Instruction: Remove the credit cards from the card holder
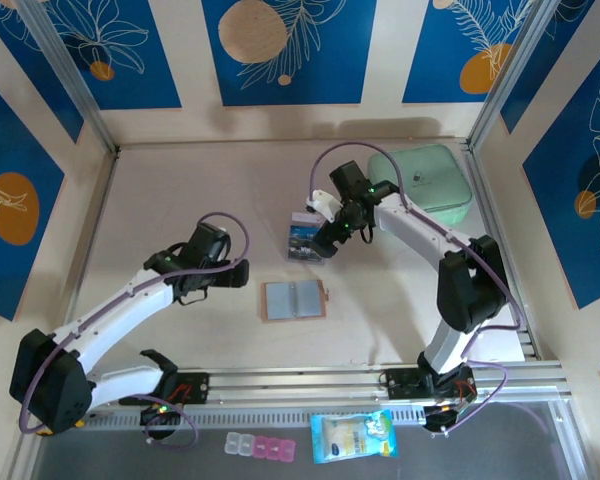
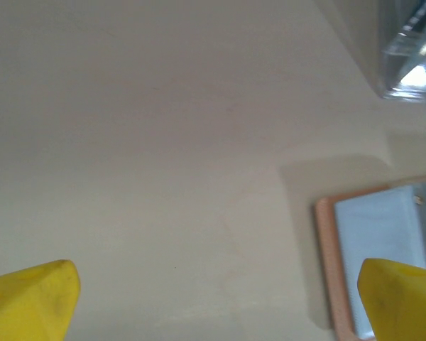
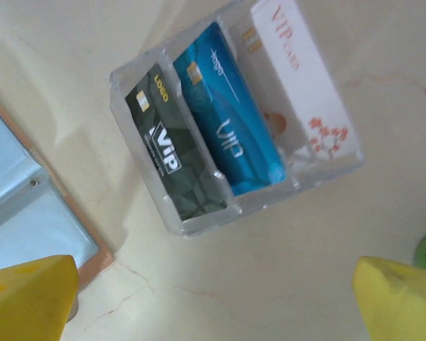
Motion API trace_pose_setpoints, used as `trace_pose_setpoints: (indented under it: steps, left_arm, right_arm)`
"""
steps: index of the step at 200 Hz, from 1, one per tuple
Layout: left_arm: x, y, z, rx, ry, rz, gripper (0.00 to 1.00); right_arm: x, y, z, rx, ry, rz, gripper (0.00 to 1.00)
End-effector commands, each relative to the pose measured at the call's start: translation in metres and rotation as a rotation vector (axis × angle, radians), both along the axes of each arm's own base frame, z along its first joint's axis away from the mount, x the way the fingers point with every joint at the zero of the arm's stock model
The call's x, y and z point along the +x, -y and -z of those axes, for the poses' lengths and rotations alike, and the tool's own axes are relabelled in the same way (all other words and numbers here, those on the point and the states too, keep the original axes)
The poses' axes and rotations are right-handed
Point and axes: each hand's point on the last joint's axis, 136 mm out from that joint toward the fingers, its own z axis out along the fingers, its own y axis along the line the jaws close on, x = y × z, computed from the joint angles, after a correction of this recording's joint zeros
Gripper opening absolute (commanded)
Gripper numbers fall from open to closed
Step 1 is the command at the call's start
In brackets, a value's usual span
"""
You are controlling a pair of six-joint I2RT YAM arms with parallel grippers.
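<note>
Card holder lies open flat, long axis L-R, grey pockets look empty. L gripper sits just left of it, fingers wide, nothing held. R gripper, also wide & empty, hangs just beyond holder over clear tray w/ three credit cards side by side, so they look already out; R arm nearer them

Looks like a robotics lab cell: pale counter boxed in by aluminium posts, blue leaf-print panels across the top of the frame, slotted rail along the bottom edge carrying left arm and right arm.
</note>
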Motion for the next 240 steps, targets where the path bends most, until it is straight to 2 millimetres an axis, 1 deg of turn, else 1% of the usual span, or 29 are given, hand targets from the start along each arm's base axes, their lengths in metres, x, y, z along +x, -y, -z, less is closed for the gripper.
trace_pose_setpoints:
  steps: [1, 19, 54, 74, 101, 112, 138, 150, 163, 183, 193, 218, 240]
  left_arm:
    - [0.008, -0.029, -0.008, 0.148, 0.090, -0.006, 1.00]
    - [0.015, -0.040, -0.012, 0.212, 0.145, -0.009, 1.00]
    - [0.031, -0.076, -0.022, 0.392, 0.283, -0.128, 1.00]
    - [0.039, -0.086, -0.026, 0.447, 0.357, -0.168, 1.00]
    - [0.049, -0.094, -0.028, 0.487, 0.435, -0.196, 1.00]
    - [0.055, -0.093, -0.027, 0.500, 0.469, -0.166, 0.99]
    - [0.069, -0.100, -0.023, 0.498, 0.513, -0.176, 0.99]
    - [0.077, -0.105, -0.019, 0.480, 0.520, -0.194, 0.99]
    - [0.086, -0.109, -0.010, 0.458, 0.519, -0.199, 0.99]
    - [0.101, -0.112, 0.000, 0.447, 0.522, -0.188, 0.99]
    - [0.109, -0.110, 0.002, 0.442, 0.542, -0.171, 0.99]
    - [0.121, -0.108, 0.002, 0.417, 0.632, -0.151, 0.99]
    - [0.130, -0.110, 0.003, 0.401, 0.641, -0.155, 0.99]
  right_arm:
    - [0.007, 0.007, -0.013, 0.072, 0.086, 0.121, 0.99]
    - [0.009, 0.026, -0.004, 0.088, 0.130, 0.224, 0.99]
    - [0.013, 0.062, 0.008, 0.153, 0.203, 0.402, 0.99]
    - [0.015, 0.083, 0.018, 0.144, 0.249, 0.486, 0.99]
    - [0.019, 0.105, 0.027, 0.157, 0.287, 0.578, 0.99]
    - [0.022, 0.113, 0.030, 0.162, 0.303, 0.618, 0.99]
    - [0.030, 0.131, 0.031, 0.190, 0.364, 0.690, 0.99]
    - [0.034, 0.136, 0.030, 0.216, 0.401, 0.706, 0.99]
    - [0.039, 0.142, 0.027, 0.249, 0.440, 0.718, 0.99]
    - [0.046, 0.152, 0.023, 0.292, 0.479, 0.748, 0.99]
    - [0.048, 0.157, 0.022, 0.320, 0.490, 0.765, 0.99]
    - [0.054, 0.169, 0.017, 0.359, 0.525, 0.796, 0.99]
    - [0.057, 0.179, 0.011, 0.407, 0.561, 0.818, 0.99]
